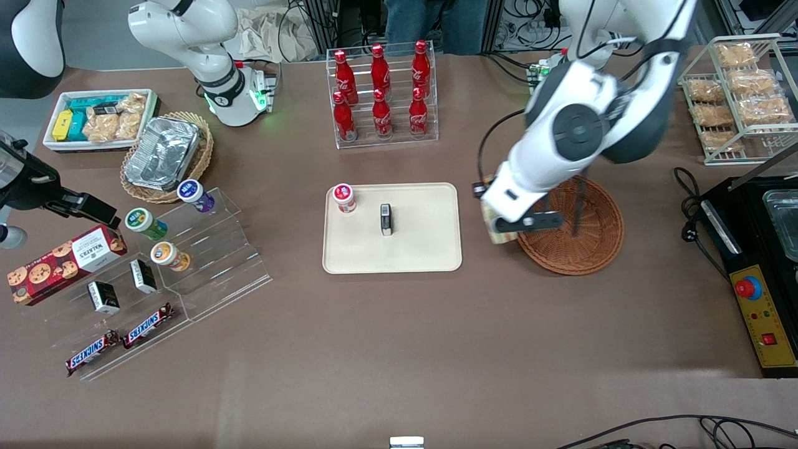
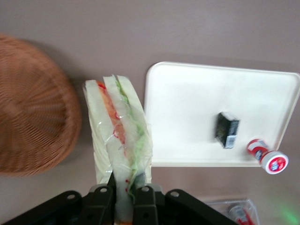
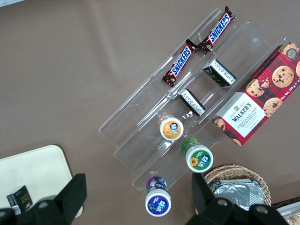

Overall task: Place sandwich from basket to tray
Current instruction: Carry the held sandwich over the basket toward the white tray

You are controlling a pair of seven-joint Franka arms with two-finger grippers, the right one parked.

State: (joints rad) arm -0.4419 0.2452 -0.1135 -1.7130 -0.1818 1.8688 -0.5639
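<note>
My left gripper is shut on the sandwich, a plastic-wrapped wedge of pale bread with red, orange and green layers. It hangs over bare table in the gap between the reddish-brown wicker basket and the cream tray. From the front, the arm hides most of the gripper. Only a pale corner of the sandwich shows, beside the rim of the basket and apart from the tray. Nothing lies in the basket.
On the tray stand a small black box and a red-lidded cup. A rack of cola bottles is farther from the camera. A wire rack of bagged snacks and a black machine stand toward the working arm's end.
</note>
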